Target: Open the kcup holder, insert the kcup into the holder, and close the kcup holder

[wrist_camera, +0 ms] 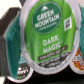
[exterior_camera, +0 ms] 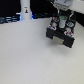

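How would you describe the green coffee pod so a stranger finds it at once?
On the white table stands a black boxy holder with pods. Among them, seen from the wrist, take the round bright-green pod printed Green Mountain Dark Magic; its neighbours are a dark white-rimmed pod with a teal band and an orange pod.

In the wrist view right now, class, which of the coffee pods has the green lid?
The large middle pod, reading Green Mountain Dark Magic. The pod at the edge beside it has an orange and white lid, and the third one is dark.
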Controlling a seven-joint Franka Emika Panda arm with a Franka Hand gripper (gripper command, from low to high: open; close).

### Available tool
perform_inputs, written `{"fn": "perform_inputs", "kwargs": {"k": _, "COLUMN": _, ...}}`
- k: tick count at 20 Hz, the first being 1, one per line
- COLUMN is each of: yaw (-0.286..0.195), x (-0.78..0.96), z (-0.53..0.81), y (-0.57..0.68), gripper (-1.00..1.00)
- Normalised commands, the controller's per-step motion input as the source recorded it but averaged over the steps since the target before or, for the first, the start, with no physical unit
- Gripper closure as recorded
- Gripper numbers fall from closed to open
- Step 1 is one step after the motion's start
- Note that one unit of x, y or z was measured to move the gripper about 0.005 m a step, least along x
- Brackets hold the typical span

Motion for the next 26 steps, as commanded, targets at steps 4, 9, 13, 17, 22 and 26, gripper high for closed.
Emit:
{"fn": "perform_inputs", "kwargs": {"k": 4, "yaw": -0.026, "x": -0.21, "z": 0.21, "y": -0.07, "gripper": 1.00}}
{"fn": "perform_inputs", "kwargs": {"k": 9, "yaw": -0.023, "x": -0.15, "z": 0.03, "y": -0.11, "gripper": 1.00}}
{"fn": "perform_inputs", "kwargs": {"k": 13, "yaw": -0.008, "x": 0.02, "z": -0.07, "y": -0.07, "gripper": 1.00}}
{"fn": "perform_inputs", "kwargs": {"k": 17, "yaw": -0.008, "x": 0.02, "z": -0.12, "y": -0.06, "gripper": 1.00}}
{"fn": "perform_inputs", "kwargs": {"k": 22, "yaw": -0.007, "x": 0.01, "z": -0.06, "y": -0.09, "gripper": 1.00}}
{"fn": "perform_inputs", "kwargs": {"k": 26, "yaw": -0.052, "x": 0.00, "z": 0.00, "y": -0.18, "gripper": 1.00}}
